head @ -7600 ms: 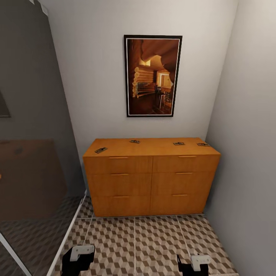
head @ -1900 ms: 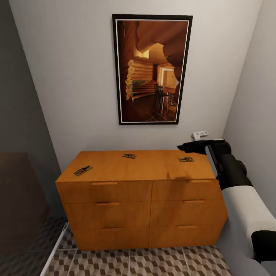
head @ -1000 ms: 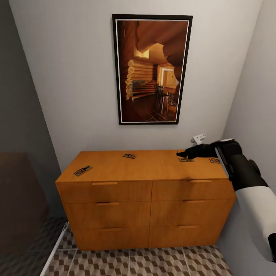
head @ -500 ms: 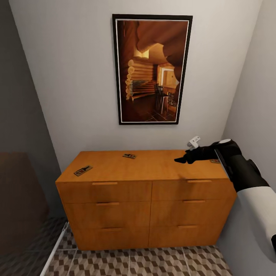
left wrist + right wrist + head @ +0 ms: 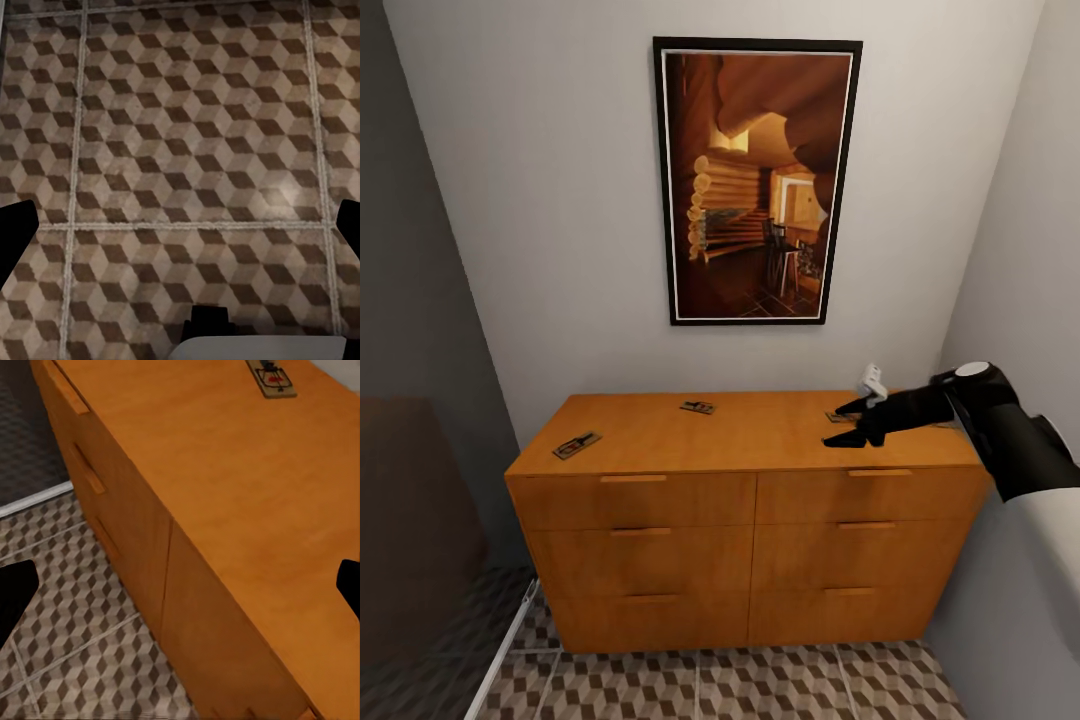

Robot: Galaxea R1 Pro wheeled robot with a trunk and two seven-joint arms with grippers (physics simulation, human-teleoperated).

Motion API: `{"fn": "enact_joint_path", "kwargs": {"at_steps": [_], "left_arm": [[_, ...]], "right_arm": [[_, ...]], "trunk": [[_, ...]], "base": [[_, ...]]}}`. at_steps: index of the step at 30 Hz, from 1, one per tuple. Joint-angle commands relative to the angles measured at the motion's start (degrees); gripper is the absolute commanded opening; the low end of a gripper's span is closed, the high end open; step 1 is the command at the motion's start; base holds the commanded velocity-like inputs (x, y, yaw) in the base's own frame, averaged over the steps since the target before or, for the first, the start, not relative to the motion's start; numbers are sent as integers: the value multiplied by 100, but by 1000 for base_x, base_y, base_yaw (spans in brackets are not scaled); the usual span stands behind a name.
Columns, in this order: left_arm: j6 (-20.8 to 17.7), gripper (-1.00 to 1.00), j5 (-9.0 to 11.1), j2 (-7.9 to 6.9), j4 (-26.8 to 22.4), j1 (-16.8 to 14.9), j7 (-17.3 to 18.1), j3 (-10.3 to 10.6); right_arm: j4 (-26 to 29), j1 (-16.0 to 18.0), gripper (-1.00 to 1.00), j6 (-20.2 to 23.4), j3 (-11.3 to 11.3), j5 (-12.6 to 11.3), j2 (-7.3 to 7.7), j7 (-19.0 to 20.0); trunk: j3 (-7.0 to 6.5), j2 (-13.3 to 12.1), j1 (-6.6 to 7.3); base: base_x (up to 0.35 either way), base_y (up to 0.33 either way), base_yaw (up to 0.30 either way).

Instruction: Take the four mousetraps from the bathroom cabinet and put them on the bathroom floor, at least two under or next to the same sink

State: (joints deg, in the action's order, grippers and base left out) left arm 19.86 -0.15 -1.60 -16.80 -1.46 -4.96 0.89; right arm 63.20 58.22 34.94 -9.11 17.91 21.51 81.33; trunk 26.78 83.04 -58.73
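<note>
On the orange-brown cabinet [image 5: 740, 520], one mousetrap [image 5: 576, 445] lies at the top's left front corner and a second mousetrap [image 5: 698, 407] near the back middle. The third mousetrap [image 5: 834, 417] peeks out at the right, just behind my right gripper [image 5: 830, 427], which hovers open over the top there. The fourth is hidden. In the right wrist view the right gripper [image 5: 180, 585] spans bare cabinet top [image 5: 247, 495], with a mousetrap [image 5: 271, 376] farther off. My left gripper [image 5: 180, 225] hangs open above the cube-pattern bathroom floor [image 5: 187, 135].
A framed picture [image 5: 756, 180] hangs on the wall above the cabinet. A grey wall [image 5: 1020, 250] closes in tight on the right, and a dark panel [image 5: 410, 400] on the left. Patterned floor [image 5: 710, 685] shows in front of the drawers.
The view has closed in on the cabinet. My right arm rose to its top at the right end; in the last second the gripper turned and drew back slightly, uncovering part of the third mousetrap.
</note>
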Motion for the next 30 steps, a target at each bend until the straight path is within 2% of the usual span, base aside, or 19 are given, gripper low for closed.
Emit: {"fn": "enact_joint_path", "kwargs": {"at_steps": [1,4,5,10,14,19,30], "left_arm": [[18,100,-2,-2,3,-3,-22,10],[18,100,-2,-4,2,-5,-22,9],[18,100,-2,-5,2,-4,-22,8],[16,100,-2,-6,5,-4,-18,13],[10,100,-1,-3,44,-3,-10,29],[-9,100,-1,71,355,-3,-15,147],[-17,100,-3,131,1292,-3,-25,674]], "right_arm": [[2,5,100,15,-3,26,35,164],[-34,5,100,-90,11,20,147,482],[-62,5,100,-171,23,4,238,616],[-118,5,100,-362,28,-23,407,798],[-139,5,100,-410,16,-29,443,834],[-163,5,100,-435,2,-33,459,864],[-224,5,100,-435,-2,-40,476,867]], "trunk": [[7,3,0],[7,3,0],[7,3,0],[7,3,0],[7,3,0],[7,3,0],[7,3,0]], "base": [[0,0,0],[0,0,0],[0,0,0],[0,0,0],[0,0,0],[0,0,0],[0,0,0]]}}
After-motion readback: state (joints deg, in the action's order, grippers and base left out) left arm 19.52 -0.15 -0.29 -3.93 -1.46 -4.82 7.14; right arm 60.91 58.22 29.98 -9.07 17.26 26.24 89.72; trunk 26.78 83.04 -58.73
